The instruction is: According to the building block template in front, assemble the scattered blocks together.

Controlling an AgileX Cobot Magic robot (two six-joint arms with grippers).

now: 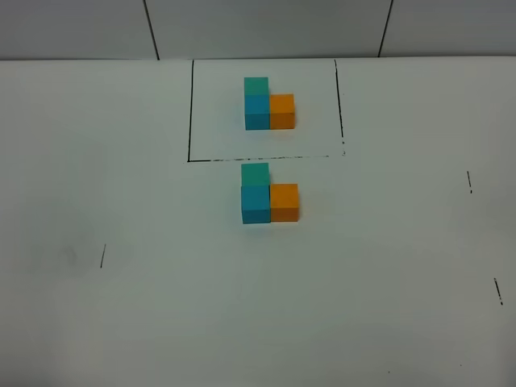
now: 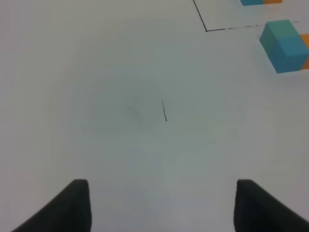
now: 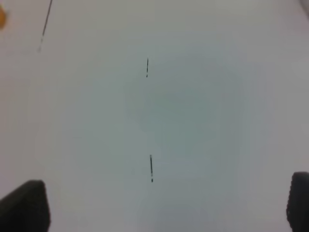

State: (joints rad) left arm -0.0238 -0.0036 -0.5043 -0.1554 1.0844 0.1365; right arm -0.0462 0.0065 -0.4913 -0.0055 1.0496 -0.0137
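The building block template (image 1: 269, 105) is an L of teal-green, blue and orange cubes inside a thin black drawn rectangle (image 1: 191, 113) at the back of the white table. Just in front of the rectangle the scattered blocks stand joined in the same L: teal-green (image 1: 255, 174) behind blue (image 1: 255, 204), orange (image 1: 284, 201) to the blue one's right. The left wrist view catches the teal-green (image 2: 280, 30) and blue (image 2: 291, 53) cubes at its edge. My left gripper (image 2: 161, 208) is partly open over bare table, far from them. My right gripper (image 3: 166, 205) is open and wide, empty. Neither arm shows in the exterior view.
Short black tick marks lie on the table at the left (image 1: 102, 256) and right (image 1: 470, 182), (image 1: 497, 290). A panelled wall (image 1: 266, 28) closes the back. An orange sliver (image 3: 2, 17) sits at the right wrist view's edge; which cube it is I cannot tell.
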